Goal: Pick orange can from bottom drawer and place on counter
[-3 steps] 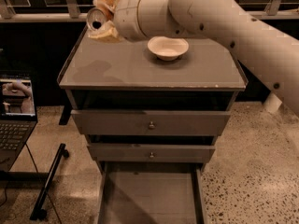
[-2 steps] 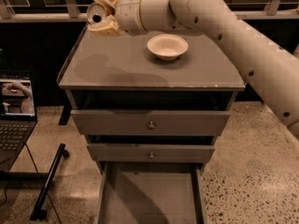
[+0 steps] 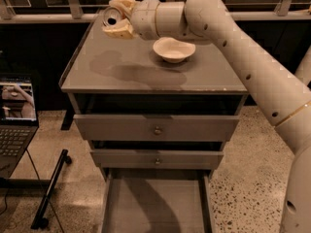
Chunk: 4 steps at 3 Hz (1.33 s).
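My gripper (image 3: 115, 19) is over the far left part of the counter (image 3: 126, 69), shut on the orange can (image 3: 112, 18). The can lies tilted on its side between the fingers, its silvery top with the dark opening facing the camera, and it hangs a little above the counter surface. The bottom drawer (image 3: 155, 203) is pulled open below the two upper drawers, and its grey floor shows nothing in it.
A pale shallow bowl (image 3: 173, 49) sits on the counter just right of the gripper. The two upper drawers (image 3: 156, 127) are closed. A laptop (image 3: 17, 113) and a dark stand (image 3: 51, 188) are on the floor at the left. A railing runs behind the cabinet.
The gripper with the can has moved slightly down and toward the bowl. The bowl and the drawers have not moved.
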{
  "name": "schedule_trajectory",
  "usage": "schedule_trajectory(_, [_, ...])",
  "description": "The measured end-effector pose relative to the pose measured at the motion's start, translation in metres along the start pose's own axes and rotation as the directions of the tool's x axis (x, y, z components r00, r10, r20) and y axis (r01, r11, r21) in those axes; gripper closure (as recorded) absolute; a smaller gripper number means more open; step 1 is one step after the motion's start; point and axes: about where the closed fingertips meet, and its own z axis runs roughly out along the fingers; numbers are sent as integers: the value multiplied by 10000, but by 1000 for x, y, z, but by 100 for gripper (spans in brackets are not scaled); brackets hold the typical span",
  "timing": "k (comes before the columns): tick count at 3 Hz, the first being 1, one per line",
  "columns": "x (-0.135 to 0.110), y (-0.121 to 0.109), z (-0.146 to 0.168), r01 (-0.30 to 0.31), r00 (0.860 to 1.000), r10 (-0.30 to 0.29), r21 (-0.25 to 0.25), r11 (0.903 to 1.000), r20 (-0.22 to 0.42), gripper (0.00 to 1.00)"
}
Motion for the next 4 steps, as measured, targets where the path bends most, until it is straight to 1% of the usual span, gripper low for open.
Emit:
schedule_trajectory(1, [24,4,-4,-511,9984,514,142,9986,-220,100])
schedule_trajectory(2, [24,5,-4,-523,9984,526,141,9985,-224,93])
schedule_trajectory(3, [24,5,-4,-523,9984,526,141,9985,-224,75])
schedule_trajectory(4, [24,5,-4,-523,9984,526,140,9985,-223,52])
